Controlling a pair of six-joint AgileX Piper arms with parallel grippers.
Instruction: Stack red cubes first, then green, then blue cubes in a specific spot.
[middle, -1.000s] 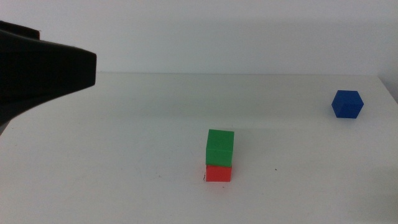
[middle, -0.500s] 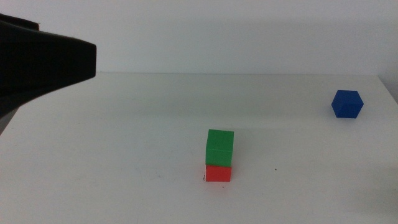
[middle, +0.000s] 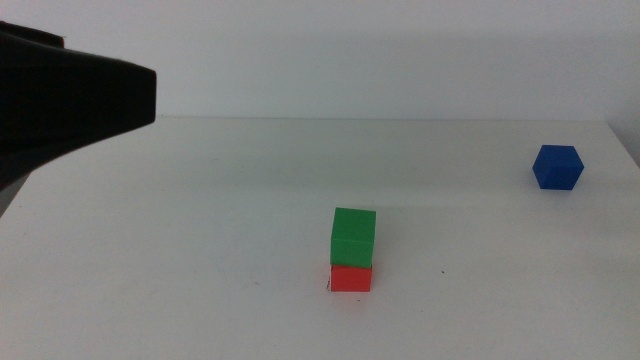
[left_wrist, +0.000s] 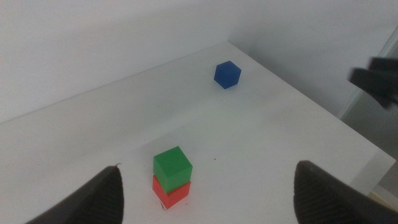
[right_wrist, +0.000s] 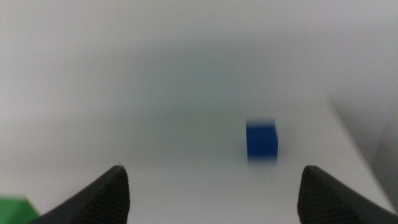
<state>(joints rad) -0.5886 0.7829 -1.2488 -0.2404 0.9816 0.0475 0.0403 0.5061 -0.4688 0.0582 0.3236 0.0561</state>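
The green cube (middle: 354, 237) sits on the red cube (middle: 351, 277) in the middle of the table; the stack also shows in the left wrist view, green (left_wrist: 172, 165) over red (left_wrist: 171, 192). The blue cube (middle: 557, 167) lies alone at the far right, and shows in the left wrist view (left_wrist: 227, 74) and the right wrist view (right_wrist: 261, 140). My left arm (middle: 70, 100) hangs high at the left, its gripper (left_wrist: 209, 171) open and empty, well above and to the left of the stack. My right gripper (right_wrist: 212, 169) is open and empty, facing the blue cube from a distance; it is outside the middle view.
The white table (middle: 200, 250) ends at a right edge just past the blue cube, with a white wall behind. A dark part of the right arm (left_wrist: 379, 78) shows beyond the table's right edge in the left wrist view.
The left arm has barely moved at the upper left. The cubes have not moved.
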